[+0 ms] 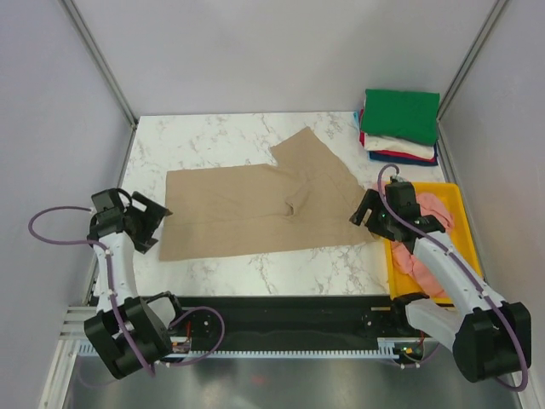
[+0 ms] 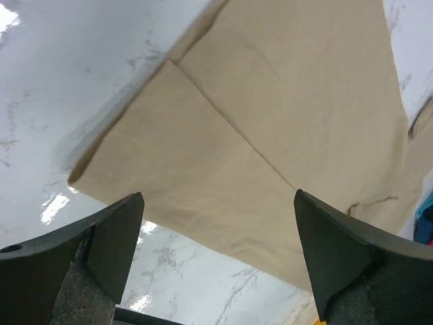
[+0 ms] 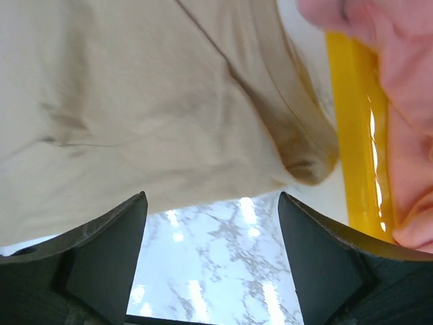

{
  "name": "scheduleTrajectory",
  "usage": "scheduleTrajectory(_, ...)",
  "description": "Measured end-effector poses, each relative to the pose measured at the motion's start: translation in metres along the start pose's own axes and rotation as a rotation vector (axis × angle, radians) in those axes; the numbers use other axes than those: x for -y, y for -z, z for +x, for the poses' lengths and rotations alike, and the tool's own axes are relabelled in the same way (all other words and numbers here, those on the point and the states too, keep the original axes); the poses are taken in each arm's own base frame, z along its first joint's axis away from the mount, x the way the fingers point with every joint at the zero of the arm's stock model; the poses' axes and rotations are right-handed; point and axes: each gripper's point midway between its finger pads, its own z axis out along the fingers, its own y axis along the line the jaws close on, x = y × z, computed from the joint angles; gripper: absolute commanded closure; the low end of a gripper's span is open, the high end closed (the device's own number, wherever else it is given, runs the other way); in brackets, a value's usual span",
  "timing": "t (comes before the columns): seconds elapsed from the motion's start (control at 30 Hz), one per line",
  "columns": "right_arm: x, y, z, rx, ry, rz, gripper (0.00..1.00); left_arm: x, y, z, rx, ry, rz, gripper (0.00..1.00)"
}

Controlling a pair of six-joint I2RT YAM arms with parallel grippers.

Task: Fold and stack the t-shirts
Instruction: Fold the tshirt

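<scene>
Now the left arm (image 1: 112,256) and right arm (image 1: 447,268) flank the tan t-shirt (image 1: 255,209), jaws spread wide, empty.

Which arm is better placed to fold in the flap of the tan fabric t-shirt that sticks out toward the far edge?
Probably right: the right claw, open, is at the tan fabric t-shirt's end nearest that flap; the left claw is at the opposite end.
</scene>
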Motion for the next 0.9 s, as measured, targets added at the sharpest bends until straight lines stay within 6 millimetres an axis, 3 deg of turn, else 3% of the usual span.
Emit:
scheduleTrajectory(0.13, -0.047, 0.013, -0.051, 0.073, 0.065, -0.064, 0.14, 0.018, 0.009, 0.018, -0.025, -0.126, 0.058, 0.0)
scheduleTrajectory(0.23, -0.093, 0.002, -0.099, 0.115, 0.136, -0.096, 0.14, 0.041, 0.026, 0.026, 0.001, -0.278, 0.108, 0.0)
scheduleTrajectory(0.37, -0.151, -0.05, -0.159, 0.141, 0.24, -0.114, 0.13, 0.066, 0.049, 0.027, 0.096, -0.434, 0.165, 0.0)
scheduleTrajectory(0.53, -0.191, -0.128, -0.211, 0.179, 0.353, -0.092, 0.14, 0.066, 0.058, 0.028, 0.135, -0.486, 0.171, 0.0)
scheduleTrajectory(0.63, -0.202, -0.179, -0.234, 0.22, 0.391, -0.076, 0.13, 0.064, 0.058, 0.027, 0.141, -0.49, 0.163, 0.01)
scheduleTrajectory(0.77, -0.193, -0.238, -0.231, 0.21, 0.415, -0.038, 0.1, 0.063, 0.056, 0.029, 0.133, -0.498, 0.16, 0.02)
scheduleTrajectory(0.9, -0.183, -0.28, -0.227, 0.216, 0.417, -0.017, 0.05, 0.064, 0.056, 0.033, 0.124, -0.51, 0.165, 0.02)
